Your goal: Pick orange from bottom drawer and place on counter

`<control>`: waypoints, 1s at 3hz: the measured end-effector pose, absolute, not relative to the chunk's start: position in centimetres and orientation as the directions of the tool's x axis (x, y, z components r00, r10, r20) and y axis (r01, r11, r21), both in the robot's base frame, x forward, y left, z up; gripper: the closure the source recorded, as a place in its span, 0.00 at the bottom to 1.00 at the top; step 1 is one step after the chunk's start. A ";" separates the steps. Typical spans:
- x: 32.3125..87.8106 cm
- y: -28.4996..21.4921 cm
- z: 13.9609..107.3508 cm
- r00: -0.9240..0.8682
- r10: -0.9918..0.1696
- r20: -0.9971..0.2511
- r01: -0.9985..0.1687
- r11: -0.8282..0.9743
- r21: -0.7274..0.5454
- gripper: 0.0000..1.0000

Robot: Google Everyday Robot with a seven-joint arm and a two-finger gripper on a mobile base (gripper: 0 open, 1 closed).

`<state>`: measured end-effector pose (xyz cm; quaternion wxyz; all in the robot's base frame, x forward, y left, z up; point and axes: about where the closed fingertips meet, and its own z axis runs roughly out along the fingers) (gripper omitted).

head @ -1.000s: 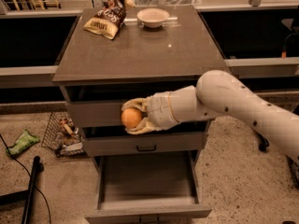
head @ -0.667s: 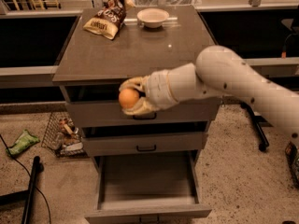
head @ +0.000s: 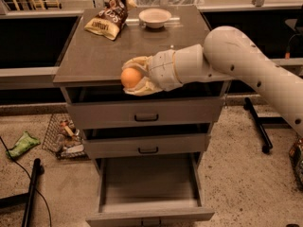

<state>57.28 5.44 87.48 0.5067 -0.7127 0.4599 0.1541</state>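
My gripper (head: 133, 77) is shut on the orange (head: 131, 77), a small round orange fruit, and holds it level with the front edge of the counter (head: 94, 60), in front of the cabinet. The white arm reaches in from the right. The bottom drawer (head: 149, 188) is pulled open below; its grey inside holds nothing. The two shallower drawers above it are closed.
A brown snack bag (head: 108, 18) and a white bowl (head: 155, 17) sit at the back of the counter. A wire basket (head: 64, 136) and a green packet (head: 21, 144) lie on the floor at the left. A chair base (head: 258, 126) stands right.
The gripper has lifted the orange from the top drawer's height up to the counter's front edge.
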 end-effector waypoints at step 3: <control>65.3 0.5 92.0 0.392 -0.472 -0.790 -0.787 0.272 -0.554 1.00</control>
